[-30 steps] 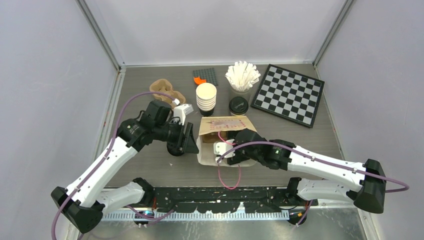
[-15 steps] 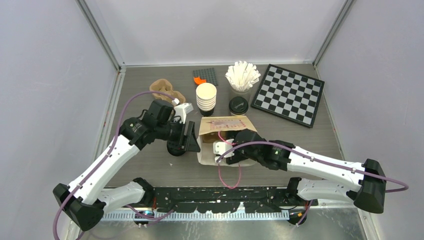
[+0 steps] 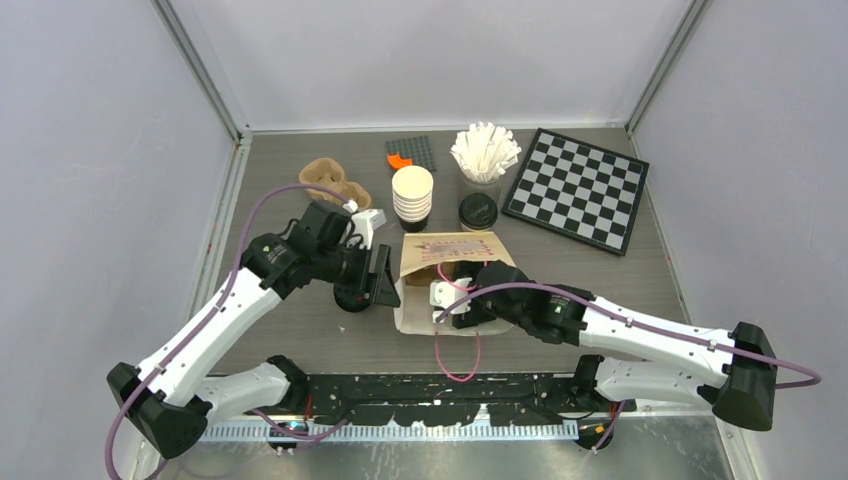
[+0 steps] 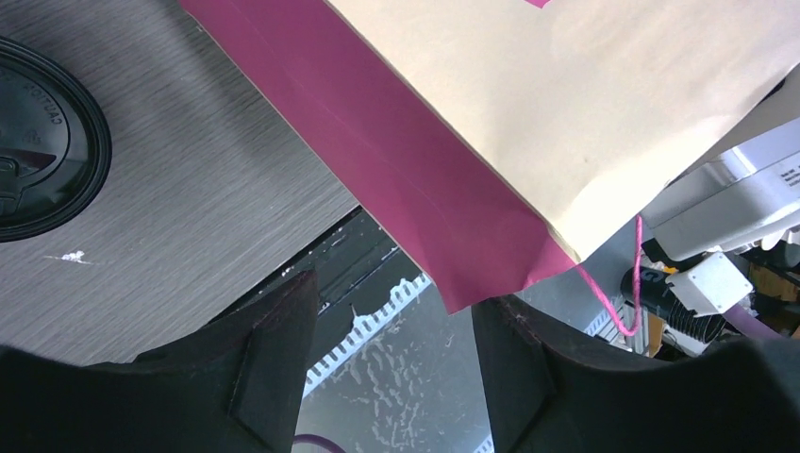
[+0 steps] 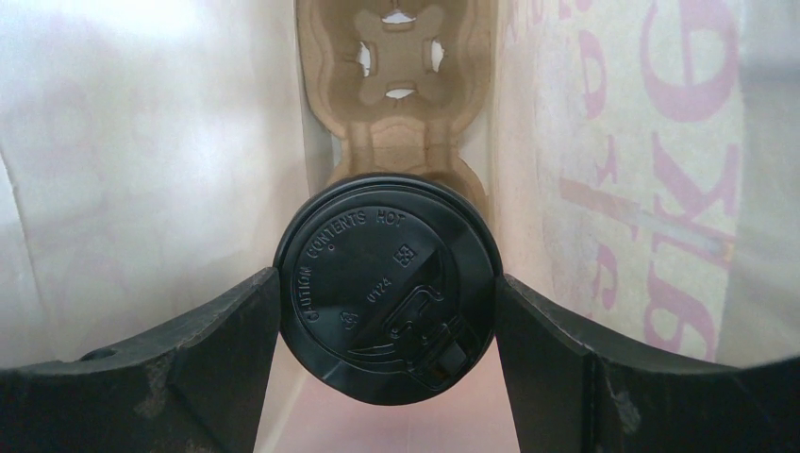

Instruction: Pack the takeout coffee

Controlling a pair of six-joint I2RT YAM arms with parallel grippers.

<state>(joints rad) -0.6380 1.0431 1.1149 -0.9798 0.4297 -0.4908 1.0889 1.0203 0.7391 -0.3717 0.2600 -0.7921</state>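
At mid-table, inside the paper bag (image 3: pixel 452 247): one lidded cup (image 5: pixel 387 250), black lid facing the wrist camera, held by the right gripper (image 5: pixel 388 297) with a finger pressed to each side of the lid. Bag's printed tan panel on the far side, white lining open toward the near edge. Just beyond that cup, at the far end of the bag: a brown cardboard carrier (image 5: pixel 396 57), its far pocket in view. Just left of the bag, on the grey tabletop (image 3: pixel 300 330): a second lidded cup (image 4: pixel 42 142), upright, free of any grip. Above and beside it, the left gripper (image 4: pixel 393 302), spread fairly wide, nothing between the fingers, hanging close to the bag's pink-sided left edge; touching the bag or not, cannot tell. Farther back, from left to right: a spare cardboard tray (image 3: pixel 335 180), a stack of lidless cups (image 3: pixel 412 193), a cup with a black lid (image 3: pixel 477 211), a bunch of white straws (image 3: pixel 485 150), a chessboard (image 3: pixel 577 187). At the far edge, a small grey plate (image 3: pixel 415 152) with an orange piece (image 3: pixel 398 160) on its left side.
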